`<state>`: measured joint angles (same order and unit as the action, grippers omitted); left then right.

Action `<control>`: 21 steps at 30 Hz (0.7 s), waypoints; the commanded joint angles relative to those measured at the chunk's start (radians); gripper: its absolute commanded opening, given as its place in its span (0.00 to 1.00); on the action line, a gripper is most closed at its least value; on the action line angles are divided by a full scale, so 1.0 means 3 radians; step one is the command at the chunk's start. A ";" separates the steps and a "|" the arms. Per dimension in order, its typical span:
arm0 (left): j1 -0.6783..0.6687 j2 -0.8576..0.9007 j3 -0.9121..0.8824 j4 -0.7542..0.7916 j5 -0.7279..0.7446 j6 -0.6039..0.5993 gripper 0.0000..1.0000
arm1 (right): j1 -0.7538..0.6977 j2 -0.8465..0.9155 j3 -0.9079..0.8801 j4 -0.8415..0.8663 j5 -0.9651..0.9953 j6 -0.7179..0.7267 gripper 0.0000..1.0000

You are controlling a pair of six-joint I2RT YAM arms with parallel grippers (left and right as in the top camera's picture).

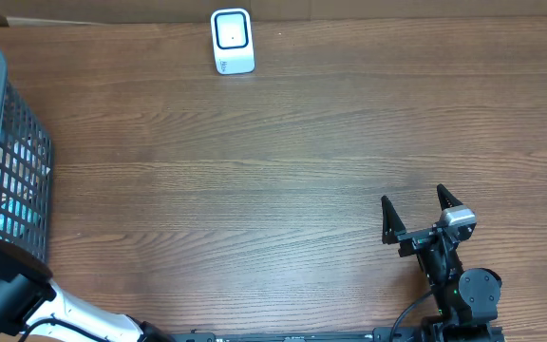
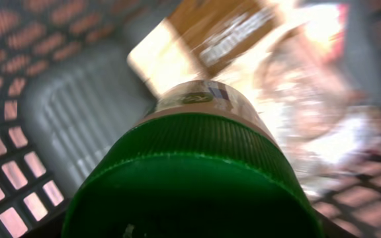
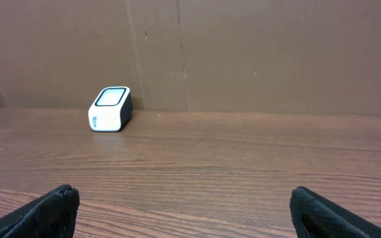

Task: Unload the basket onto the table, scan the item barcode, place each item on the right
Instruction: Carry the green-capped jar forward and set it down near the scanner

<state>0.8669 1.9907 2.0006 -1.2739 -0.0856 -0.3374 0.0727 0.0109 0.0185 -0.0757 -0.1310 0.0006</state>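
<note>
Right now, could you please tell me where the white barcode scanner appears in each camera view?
Overhead: the scanner stands near the top edge, left of centre.
Left wrist: not in it.
Right wrist: the scanner is left of centre, at the far side.
Shared landmark: the wooden table, seen in the overhead and right wrist views.
</note>
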 commanded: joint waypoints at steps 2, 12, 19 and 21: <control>-0.0167 -0.0440 0.0637 -0.0084 0.0203 -0.0024 0.26 | 0.0019 -0.0027 -0.0036 0.0011 -0.0013 0.0018 1.00; -0.1063 -0.1233 0.1264 -0.0184 0.0715 -0.0085 0.26 | 0.0019 -0.0027 -0.0036 0.0011 -0.0011 0.0018 1.00; -0.2328 -0.1335 0.1232 -0.0470 0.0687 -0.0057 0.27 | 0.0019 -0.0027 -0.0036 0.0011 -0.0011 0.0018 1.00; -0.2649 -0.1279 0.1176 -0.0518 0.0687 -0.0057 0.28 | 0.0019 -0.0027 -0.0036 0.0011 -0.0011 0.0018 1.00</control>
<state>0.1925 1.5684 2.3714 -1.4227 0.1158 -0.3450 0.0727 0.0109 0.0185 -0.0753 -0.1314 0.0006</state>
